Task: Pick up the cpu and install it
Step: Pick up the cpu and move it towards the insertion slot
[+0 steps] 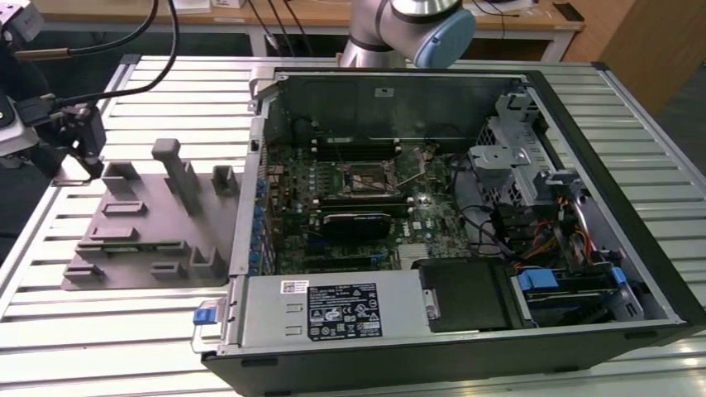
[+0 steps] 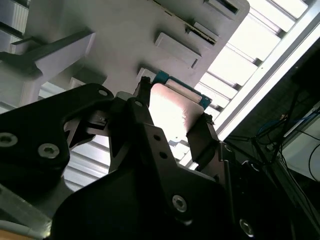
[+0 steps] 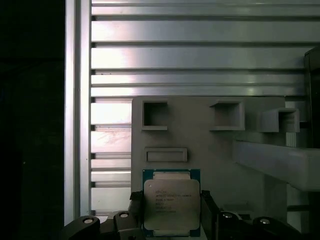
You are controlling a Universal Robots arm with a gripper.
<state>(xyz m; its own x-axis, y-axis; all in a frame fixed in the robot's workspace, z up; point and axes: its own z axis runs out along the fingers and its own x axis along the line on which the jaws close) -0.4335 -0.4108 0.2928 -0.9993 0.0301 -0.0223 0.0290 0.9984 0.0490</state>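
- Cpu (image 3: 171, 202) (image 2: 175, 112): a flat square chip with a silver top plate and a thin teal-green rim, sitting between my 2 black fingers (image 3: 136, 205) in both wrist views.
- My gripper (image 3: 172, 210) (image 2: 174, 112) is clamped on the cpu, 1 finger pressed to each of 2 opposite edges.
- The chip is over an end of the grey fixture plate (image 3: 210, 145) (image 2: 120, 35). It is lifted clear of the plate.
- In the exterior view, my gripper (image 1: 88, 165) hangs at the fixture plate's (image 1: 144, 240) 11 o'clock corner, on the exterior view's left.
- The fixture plate lies flat on the slatted metal tabletop (image 1: 99, 331), at 9 o'clock from the open computer case (image 1: 441, 364), just beside its wall.
- A tall grey post (image 1: 171, 165) stands upright on the plate, at 3 o'clock from my gripper.
- Inside the case the motherboard (image 1: 431, 223) lies face up, with the square cpu socket (image 1: 361, 178) near its middle.
- Long black memory sticks (image 1: 355, 150) sit at 12 o'clock of the socket, and more (image 1: 359, 201) at 6 o'clock of it.
- A grey box with a white label (image 1: 331, 310) fills the case's 7 o'clock corner.
- My arm's base (image 1: 408, 25) stands at 12 o'clock, beyond the case.
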